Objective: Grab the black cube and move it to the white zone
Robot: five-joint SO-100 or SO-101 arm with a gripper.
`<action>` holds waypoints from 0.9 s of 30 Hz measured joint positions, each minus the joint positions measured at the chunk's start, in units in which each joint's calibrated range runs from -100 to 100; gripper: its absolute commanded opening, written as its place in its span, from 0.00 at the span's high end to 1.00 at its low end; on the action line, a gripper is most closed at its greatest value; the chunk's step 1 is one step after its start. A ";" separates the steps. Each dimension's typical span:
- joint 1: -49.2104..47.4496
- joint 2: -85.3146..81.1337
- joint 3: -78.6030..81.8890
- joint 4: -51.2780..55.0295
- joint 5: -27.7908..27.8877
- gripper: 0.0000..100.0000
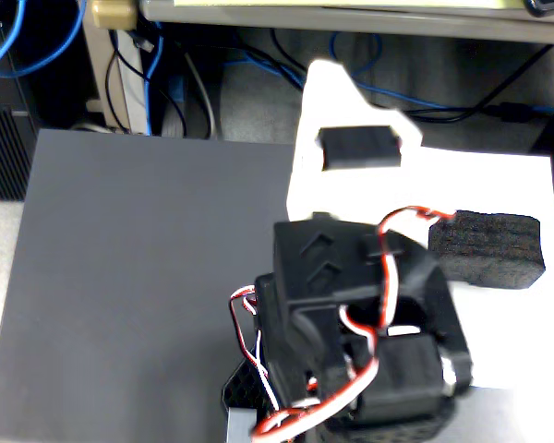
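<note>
The cube (487, 249) lies on the white zone (526, 323), apparently delivered, just right of the pincer (355, 138); its opening cannot be told.

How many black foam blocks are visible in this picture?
1. The black cube lies on the white zone, at the right of the fixed view, beside the arm. The arm could hide others.

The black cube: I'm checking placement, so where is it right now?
In the fixed view the black cube lies at the right on the white zone, just right of the arm.
</note>
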 measured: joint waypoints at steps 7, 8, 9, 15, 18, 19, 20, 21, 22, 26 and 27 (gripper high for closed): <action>10.34 -23.14 44.15 -17.80 -0.42 0.99; 10.49 -24.39 48.45 -19.43 -0.42 0.99; 10.64 -24.64 53.11 -21.39 -0.42 0.99; 10.56 -24.72 82.54 -30.12 -0.16 0.99; 10.56 -24.72 92.05 -30.47 2.47 0.99; 10.49 -24.64 94.52 -30.47 2.73 0.99; 8.57 -24.64 94.70 -30.47 2.78 0.98; 6.57 -24.64 94.70 -30.47 2.78 0.98; 5.02 -24.64 94.70 -30.47 2.78 0.98; 3.99 -24.64 94.70 -30.47 2.78 0.98; 3.99 -24.64 94.70 -29.87 2.78 0.98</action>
